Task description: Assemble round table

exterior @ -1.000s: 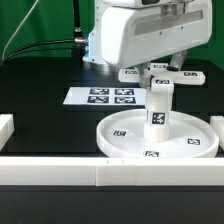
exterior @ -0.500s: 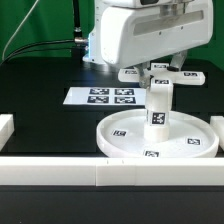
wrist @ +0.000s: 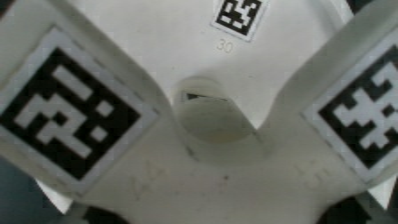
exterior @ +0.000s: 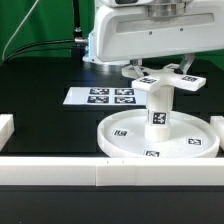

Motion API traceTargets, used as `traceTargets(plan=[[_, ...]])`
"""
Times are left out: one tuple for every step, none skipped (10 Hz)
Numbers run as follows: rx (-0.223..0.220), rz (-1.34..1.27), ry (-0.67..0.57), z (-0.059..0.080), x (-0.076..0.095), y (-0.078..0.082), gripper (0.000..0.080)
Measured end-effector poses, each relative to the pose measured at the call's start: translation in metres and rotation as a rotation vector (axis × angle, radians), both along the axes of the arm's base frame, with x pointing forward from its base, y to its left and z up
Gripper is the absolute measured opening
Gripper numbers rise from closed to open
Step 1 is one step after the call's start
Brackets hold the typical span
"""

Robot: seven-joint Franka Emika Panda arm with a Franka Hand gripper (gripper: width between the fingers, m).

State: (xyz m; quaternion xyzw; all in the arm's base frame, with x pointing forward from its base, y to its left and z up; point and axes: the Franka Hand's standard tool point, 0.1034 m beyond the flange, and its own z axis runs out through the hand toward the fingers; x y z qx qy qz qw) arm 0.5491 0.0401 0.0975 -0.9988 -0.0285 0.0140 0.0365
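The large round disc (exterior: 128, 147) lies flat on the black table near the front rail. The short thick cylinder (exterior: 158, 108) stands upright on its central hub. The cross-shaped piece (exterior: 190, 80) sits level on top of the cylinder, its tagged arms sticking out to both sides. My gripper (exterior: 160, 69) comes straight down onto the cross's middle and is shut on it. In the wrist view the cross-shaped piece (wrist: 222, 130) fills the picture, and its hub sits between my gripper's (wrist: 217, 215) dark fingertips. The top of the cylinder is hidden under the cross.
The marker board (exterior: 105, 97) lies flat behind the disc, towards the exterior view's left. A long white rail (exterior: 100, 175) runs along the front, with short rail pieces at the left (exterior: 6, 130) and right (exterior: 217, 118) edges. Cables hang at the back left.
My gripper has turned about its vertical axis, and the cross-shaped piece has turned with it on the cylinder. The disc and cylinder have stayed in place.
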Motion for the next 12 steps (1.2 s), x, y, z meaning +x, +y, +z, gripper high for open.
traceTargets(plan=[[0.009, -0.14, -0.007, -0.0003, -0.0003, -0.0005, 0.0451], [0.018, -0.245, -0.01, -0.0004, -0.0005, -0.0006, 0.0452], [0.027, -0.344, -0.009, -0.0004, 0.0, -0.0002, 0.0452], [0.031, -0.436, -0.003, -0.0005, 0.0002, -0.0005, 0.0452], [0.033, -0.502, -0.01, -0.0004, 0.0015, -0.0002, 0.0452], [0.039, -0.611, -0.006, -0.0003, 0.0024, -0.0005, 0.0451], [0.039, -0.653, -0.003, -0.0003, 0.0026, -0.0006, 0.0451], [0.039, -0.692, 0.001, -0.0003, 0.0026, -0.0006, 0.0451], [0.04, -0.764, 0.008, -0.0003, 0.0027, -0.0007, 0.0451], [0.041, -0.834, 0.015, -0.0003, 0.0028, -0.0007, 0.0451], [0.048, -0.924, 0.023, -0.0003, 0.0029, -0.0007, 0.0451], [0.063, -1.033, 0.024, -0.0004, 0.0024, -0.0016, 0.0451]])
